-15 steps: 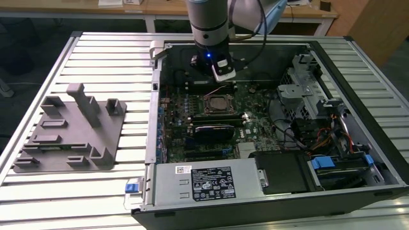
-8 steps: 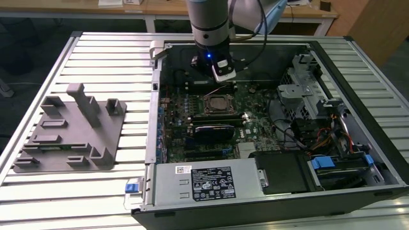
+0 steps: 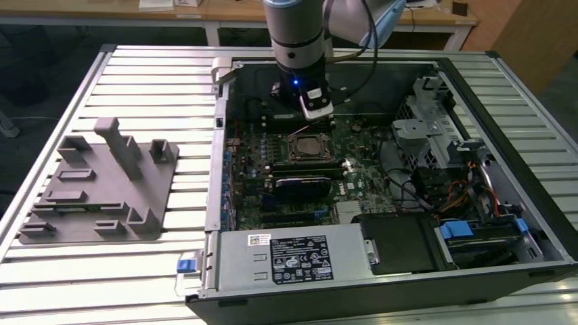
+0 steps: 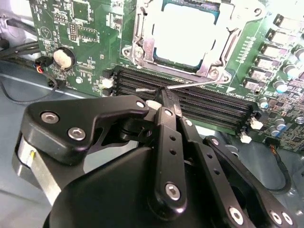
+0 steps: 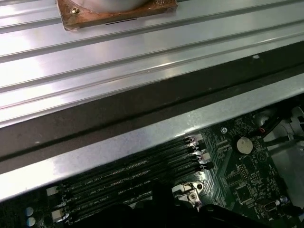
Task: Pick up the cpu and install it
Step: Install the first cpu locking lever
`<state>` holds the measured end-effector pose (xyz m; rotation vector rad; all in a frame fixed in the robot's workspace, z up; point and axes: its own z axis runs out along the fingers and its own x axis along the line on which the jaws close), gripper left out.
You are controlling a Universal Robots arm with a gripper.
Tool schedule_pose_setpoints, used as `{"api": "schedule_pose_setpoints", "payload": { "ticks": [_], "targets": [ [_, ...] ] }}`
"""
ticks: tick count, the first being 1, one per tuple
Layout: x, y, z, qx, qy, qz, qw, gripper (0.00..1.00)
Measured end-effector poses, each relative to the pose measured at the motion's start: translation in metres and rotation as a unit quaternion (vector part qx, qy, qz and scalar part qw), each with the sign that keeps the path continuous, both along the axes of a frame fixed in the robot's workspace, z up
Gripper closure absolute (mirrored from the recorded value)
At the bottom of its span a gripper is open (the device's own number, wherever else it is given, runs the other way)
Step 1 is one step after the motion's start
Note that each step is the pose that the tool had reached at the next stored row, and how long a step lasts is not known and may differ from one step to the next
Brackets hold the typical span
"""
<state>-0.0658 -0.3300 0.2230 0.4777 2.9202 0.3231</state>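
Shiny silver cpu [image 4: 189,34] already sitting in the motherboard socket [image 4: 142,47], black gripper [image 4: 167,102] hovering over the memory slots [image 4: 209,102] just beside it, fingers pressed together, holding nothing

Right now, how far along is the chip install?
Done, by the look of it: the chip lies inside the socket frame on the board; the exterior view shows it there too. In hand: nothing visible; the gripper sits closed just off the socket, its tip at the thin metal latch lever over the memory slots. Left: the frame looks open, so the chip seems not yet clamped.
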Motion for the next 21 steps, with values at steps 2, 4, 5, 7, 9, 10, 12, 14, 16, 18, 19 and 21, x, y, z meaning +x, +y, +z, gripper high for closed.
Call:
{"api": "schedule_pose_setpoints", "payload": {
  "ticks": [2,4,5,7,9,10,12,14,16,18,19,21],
  "targets": [
    [0.000,0.0000,0.0000,-0.0001,0.0000,0.000,1.0000,0.89],
    [0.000,0.0000,0.0000,-0.0001,0.0000,0.000,1.0000,0.89],
    [0.000,0.0000,-0.0001,0.0000,0.0000,0.000,1.0000,0.89],
    [0.000,0.0000,-0.0005,0.0001,-0.0004,0.000,1.0000,0.89],
    [0.000,0.0000,-0.0018,0.0000,-0.0029,0.000,1.0000,0.89],
    [0.000,-0.0001,-0.0027,0.0000,-0.0045,0.000,1.0000,0.89],
    [0.000,-0.0003,-0.0048,0.0000,-0.0072,0.000,1.0000,0.89],
    [0.000,-0.0005,-0.0069,0.0000,-0.0092,0.000,1.0000,0.89],
    [0.000,-0.0005,-0.0083,-0.0005,-0.0097,-0.001,1.0000,0.89],
    [0.000,-0.0005,-0.0095,-0.0012,-0.0098,-0.006,0.9999,0.89],
    [0.000,-0.0005,-0.0101,-0.0013,-0.0098,-0.010,0.9999,0.89],
    [0.000,-0.0005,-0.0114,-0.0013,-0.0098,-0.017,0.9998,0.89]
  ]
}}
